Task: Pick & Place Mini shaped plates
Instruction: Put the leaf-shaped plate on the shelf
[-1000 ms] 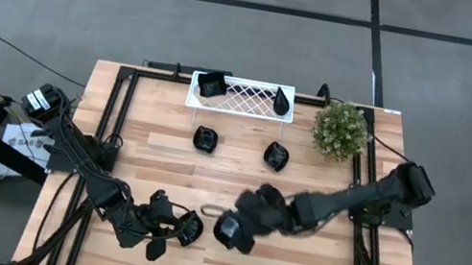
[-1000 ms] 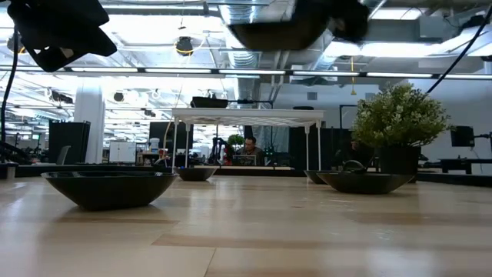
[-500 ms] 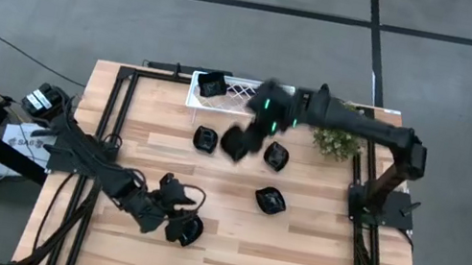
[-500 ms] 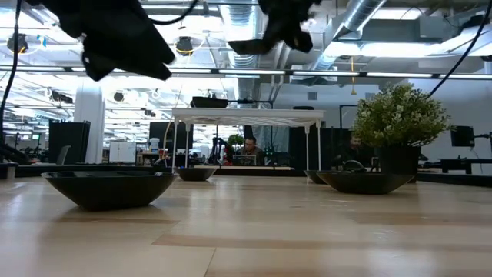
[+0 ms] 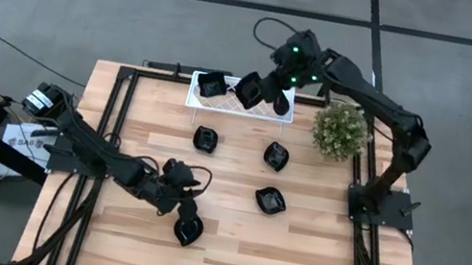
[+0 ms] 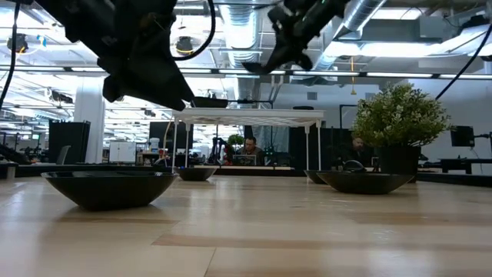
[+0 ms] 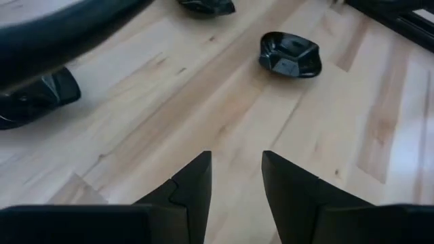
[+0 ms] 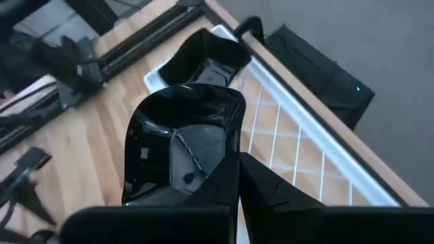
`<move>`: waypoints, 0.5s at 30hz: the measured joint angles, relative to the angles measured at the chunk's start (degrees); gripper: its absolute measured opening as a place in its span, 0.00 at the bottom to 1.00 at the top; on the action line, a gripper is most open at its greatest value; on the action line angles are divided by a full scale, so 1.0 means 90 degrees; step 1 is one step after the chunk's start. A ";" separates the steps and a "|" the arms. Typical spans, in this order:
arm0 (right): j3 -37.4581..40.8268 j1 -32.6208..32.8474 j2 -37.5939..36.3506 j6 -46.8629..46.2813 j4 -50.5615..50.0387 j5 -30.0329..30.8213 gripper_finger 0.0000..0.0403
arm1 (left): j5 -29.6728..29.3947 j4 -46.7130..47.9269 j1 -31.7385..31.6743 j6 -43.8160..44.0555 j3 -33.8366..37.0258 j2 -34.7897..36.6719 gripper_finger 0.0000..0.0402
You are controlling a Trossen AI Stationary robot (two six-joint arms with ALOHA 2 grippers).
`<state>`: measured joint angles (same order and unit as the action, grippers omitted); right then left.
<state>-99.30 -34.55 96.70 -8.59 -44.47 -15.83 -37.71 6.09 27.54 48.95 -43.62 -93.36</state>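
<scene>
While your right gripper (image 8: 237,177), clenched on the rim of a glossy black square mini plate (image 8: 182,146), hovers above the white lattice tray (image 8: 308,169), the open slots lie directly beneath it.

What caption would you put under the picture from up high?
Right gripper carries a black plate over the white tray; left gripper hangs open above the table.

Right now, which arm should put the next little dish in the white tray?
The right arm. Its tool is already shut on a black dish, held up over the white tray. The left tool is open and empty, low over the table.
</scene>
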 joint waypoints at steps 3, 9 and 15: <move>0.0019 -0.0200 0.0356 0.0051 0.0066 -0.0280 0.00 | 0.0000 -0.0007 -0.0105 -0.0002 0.0000 0.0000 0.33; 0.0023 -0.0472 0.0827 0.0554 -0.0036 -0.0401 0.00 | 0.0002 -0.0005 -0.0142 -0.0002 0.0000 0.0000 0.33; 0.0019 -0.0550 0.0856 0.0670 0.0156 -0.0428 0.00 | 0.0002 0.0031 -0.0146 -0.0002 0.0000 0.0000 0.33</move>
<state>-99.13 -39.51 104.40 -2.57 -43.07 -19.68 -37.69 6.37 26.23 48.93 -43.62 -93.36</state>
